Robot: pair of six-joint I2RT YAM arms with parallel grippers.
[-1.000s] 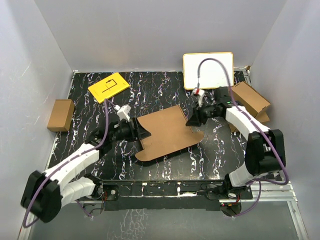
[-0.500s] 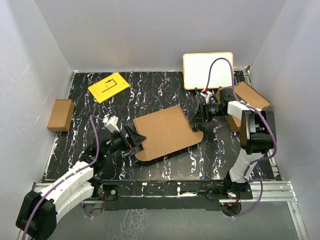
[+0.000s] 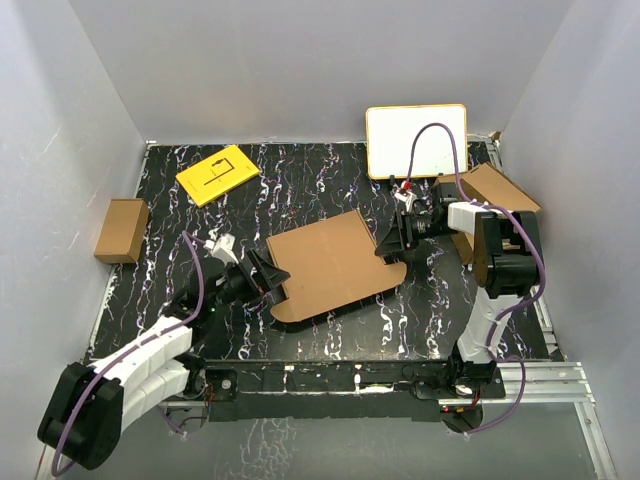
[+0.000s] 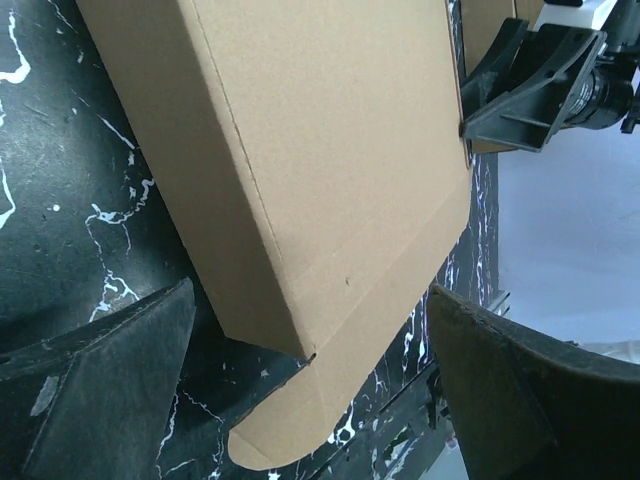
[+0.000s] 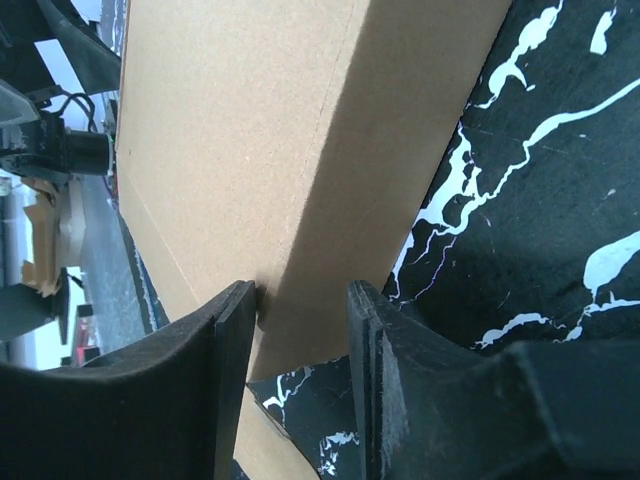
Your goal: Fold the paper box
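Observation:
The paper box point(image 3: 335, 262) lies closed and flat on the black marbled table, a rounded flap sticking out at its near left corner point(image 4: 290, 420). My left gripper point(image 3: 266, 275) stands wide open at the box's left end. Its fingers point(image 4: 120, 380) flank the near corner without touching it point(image 4: 310, 295). My right gripper point(image 3: 392, 240) is at the box's right edge. In the right wrist view its jaws straddle the box's side wall point(image 5: 340, 200) at a corner, both pads against the cardboard point(image 5: 300, 300).
A yellow card point(image 3: 217, 175) with black lines lies at the back left. A small brown box point(image 3: 122, 229) sits by the left wall. A white board point(image 3: 416, 140) stands at the back right, and loose cardboard pieces point(image 3: 500, 195) lie behind the right arm.
My left gripper let go of the box's left edge, opened wide and drew back towards the near left. The right gripper came down and opened a little, and is now closing at the right edge.

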